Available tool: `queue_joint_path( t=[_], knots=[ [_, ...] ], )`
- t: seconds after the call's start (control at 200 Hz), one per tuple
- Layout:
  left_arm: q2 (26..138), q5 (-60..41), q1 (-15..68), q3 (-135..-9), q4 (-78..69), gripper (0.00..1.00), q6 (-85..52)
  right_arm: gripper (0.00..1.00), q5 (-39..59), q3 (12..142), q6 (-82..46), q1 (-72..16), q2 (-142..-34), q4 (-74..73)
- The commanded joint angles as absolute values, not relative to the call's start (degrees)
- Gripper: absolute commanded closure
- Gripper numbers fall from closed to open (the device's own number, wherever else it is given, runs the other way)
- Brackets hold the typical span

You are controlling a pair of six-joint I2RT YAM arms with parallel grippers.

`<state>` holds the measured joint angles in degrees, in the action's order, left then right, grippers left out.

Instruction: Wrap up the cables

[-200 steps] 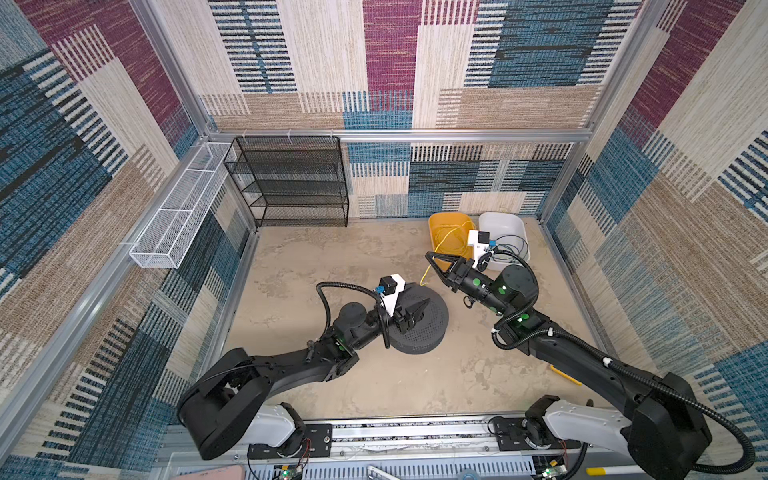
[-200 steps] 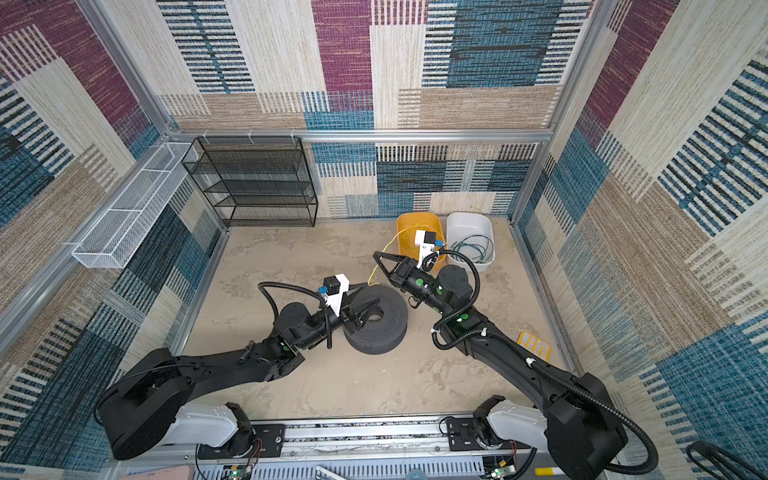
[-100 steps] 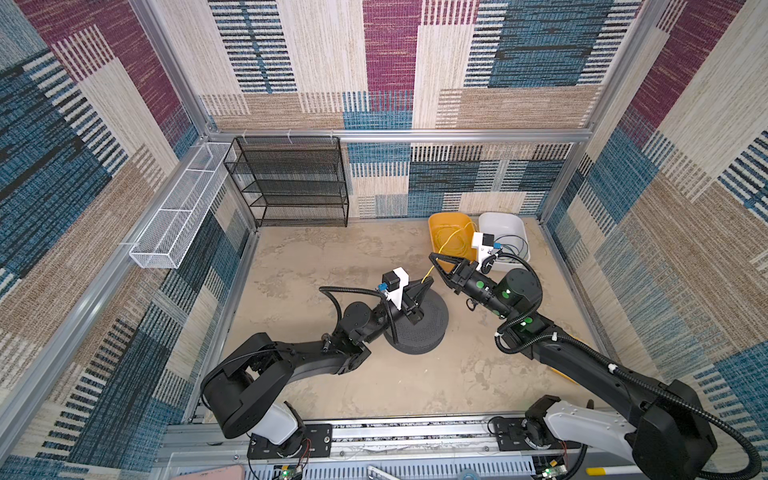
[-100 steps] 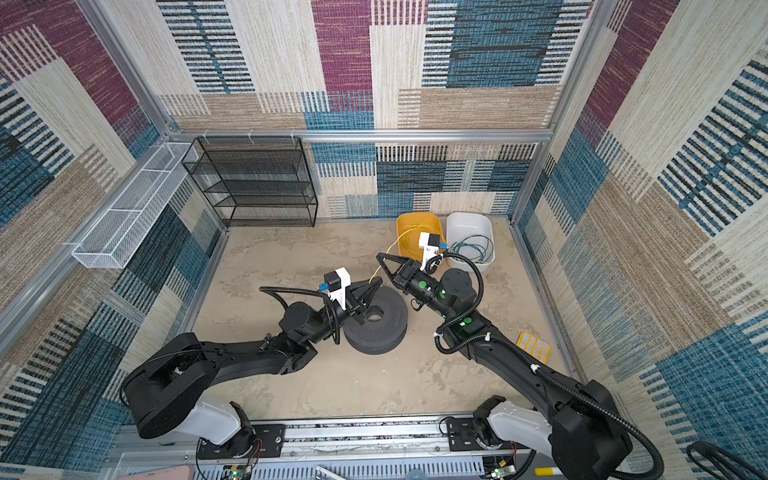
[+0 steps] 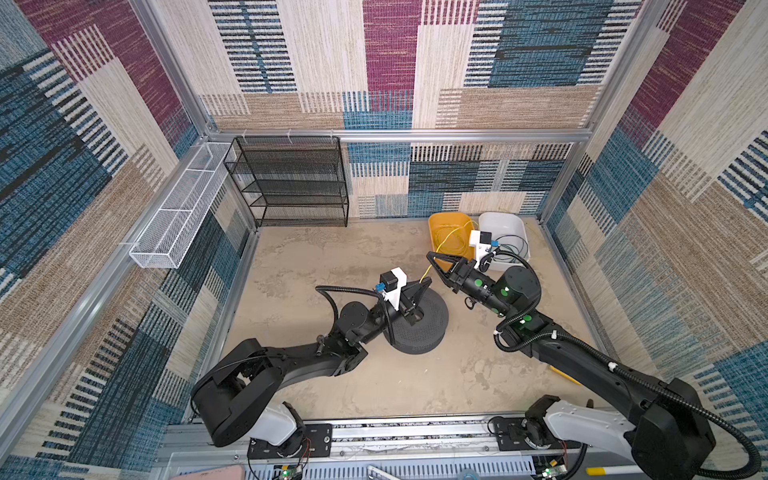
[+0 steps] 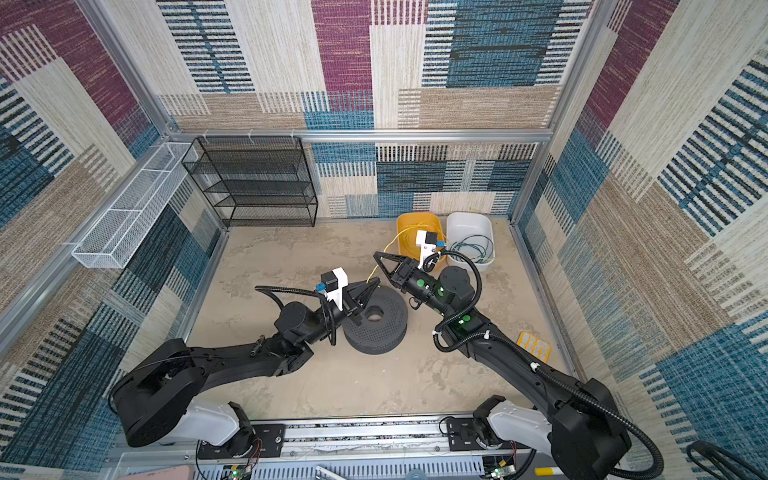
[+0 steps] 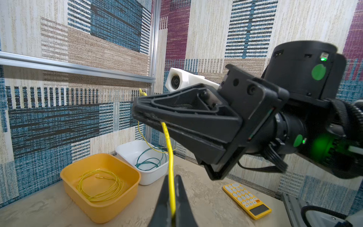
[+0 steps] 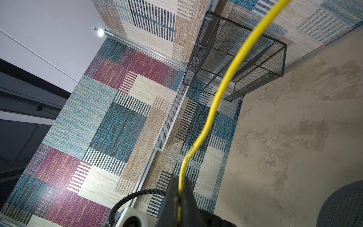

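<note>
A taut piece of the yellow cable (image 5: 424,272) (image 6: 371,272) runs between my two grippers above the far edge of a dark grey perforated spool (image 5: 419,324) (image 6: 378,328). My left gripper (image 5: 428,279) (image 7: 172,176) is shut on this yellow cable (image 7: 170,153). Just beyond it, my right gripper (image 5: 430,254) (image 8: 179,177) is shut on the same yellow cable (image 8: 225,82). More yellow cable (image 7: 100,185) lies coiled in the yellow bin (image 7: 110,208). A teal-green cable (image 7: 149,161) (image 6: 473,247) lies looped in the white bin (image 7: 151,176).
The yellow bin (image 5: 440,224) and white bin (image 5: 511,220) stand at the back right. A yellow calculator (image 6: 534,345) (image 7: 247,200) lies near the right wall. A black mesh shelf (image 5: 291,183) stands at the back, and a white wire basket (image 5: 174,216) hangs on the left wall.
My left gripper rose from the spool toward the right gripper and shut on the yellow cable. The right gripper stayed shut on the cable and shifted slightly.
</note>
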<state>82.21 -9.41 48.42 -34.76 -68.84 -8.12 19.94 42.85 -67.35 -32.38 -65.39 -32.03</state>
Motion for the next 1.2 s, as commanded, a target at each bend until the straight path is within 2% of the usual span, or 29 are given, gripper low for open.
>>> queue_joint_path(
  t=[0.0,0.175,0.371,0.576,0.726,0.947,1.197],
  knots=[
    [78.3,-12.2,48.5,-35.1,-57.0,1.00,-9.1,1.00,16.6,44.7,-63.9,-32.2,-65.7,-33.3],
    [70.9,-13.8,48.5,-39.2,-29.2,1.00,-9.5,1.00,16.3,47.9,-59.8,-32.2,-67.9,-31.7],
    [64.8,-12.0,48.6,-42.1,-8.6,1.00,-7.8,1.00,18.6,49.8,-57.4,-32.1,-71.1,-30.9],
    [63.6,-13.1,48.6,-47.8,8.9,1.00,-7.5,1.00,18.8,50.8,-54.1,-32.1,-71.4,-28.9],
    [65.2,-12.7,48.6,-50.8,17.2,1.00,-6.8,1.00,19.5,50.8,-53.5,-32.1,-71.3,-28.7],
    [66.1,-11.3,48.5,-50.9,18.9,1.00,-7.7,1.00,21.7,49.5,-55.4,-32.2,-71.1,-30.5],
    [72.3,-12.3,48.5,-57.9,29.0,1.00,-6.5,1.00,21.2,49.1,-54.4,-32.2,-70.4,-29.3]
  ],
)
